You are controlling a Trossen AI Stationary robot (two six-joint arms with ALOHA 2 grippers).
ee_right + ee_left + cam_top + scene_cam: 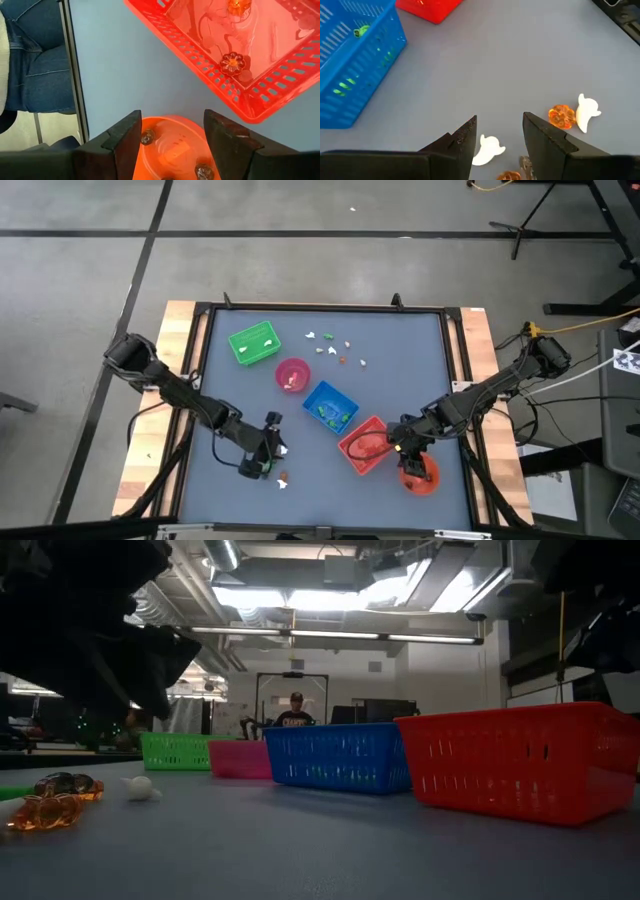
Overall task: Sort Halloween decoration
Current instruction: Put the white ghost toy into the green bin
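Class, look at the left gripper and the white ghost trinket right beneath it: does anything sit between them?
Nothing visible does. The left gripper hangs open directly over the white ghost trinket, with other trinkets around it. An orange pumpkin trinket lies off to one side.

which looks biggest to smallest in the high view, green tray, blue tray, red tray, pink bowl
1. red tray
2. blue tray and green tray: these look about alike, so no ranking between them
3. pink bowl

Left gripper (pixel 266 460) hangs near the table's front edge, fingers parted; right gripper (pixel 409 457), fingers spread, hovers by the front-right corner.
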